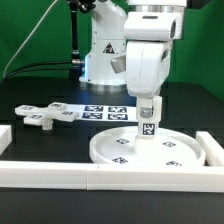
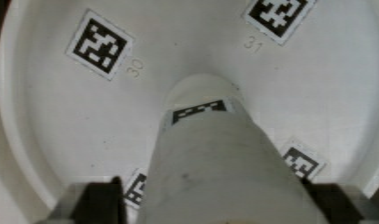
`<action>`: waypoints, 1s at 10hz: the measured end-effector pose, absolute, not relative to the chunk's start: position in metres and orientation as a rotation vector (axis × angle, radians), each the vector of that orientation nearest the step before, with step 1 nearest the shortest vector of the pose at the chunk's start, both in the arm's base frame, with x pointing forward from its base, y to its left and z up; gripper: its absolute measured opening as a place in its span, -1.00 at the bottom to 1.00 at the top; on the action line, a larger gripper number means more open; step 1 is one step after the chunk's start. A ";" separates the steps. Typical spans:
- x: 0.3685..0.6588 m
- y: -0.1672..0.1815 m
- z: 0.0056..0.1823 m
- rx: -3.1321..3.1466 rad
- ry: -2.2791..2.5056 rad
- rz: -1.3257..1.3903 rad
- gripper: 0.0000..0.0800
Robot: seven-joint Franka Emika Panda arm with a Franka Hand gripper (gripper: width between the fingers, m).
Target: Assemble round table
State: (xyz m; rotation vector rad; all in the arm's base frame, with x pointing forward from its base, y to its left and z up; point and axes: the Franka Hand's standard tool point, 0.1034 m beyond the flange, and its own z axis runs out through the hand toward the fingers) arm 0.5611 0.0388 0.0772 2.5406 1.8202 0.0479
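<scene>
White plastic post [image 1: 148,130] stands upright, its long axis vertical, between the gripper's closing fingers. Its lower end meets the middle of the round disc [image 1: 108,150]. The cross-shaped piece [image 1: 44,116] lies apart on the worktop [image 1: 50,142].

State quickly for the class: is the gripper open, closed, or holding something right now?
Gripper: still open, closing around the post upright on the round disc.
</scene>
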 end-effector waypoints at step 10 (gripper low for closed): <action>0.557 0.039 0.076 3.132 0.526 0.011 0.02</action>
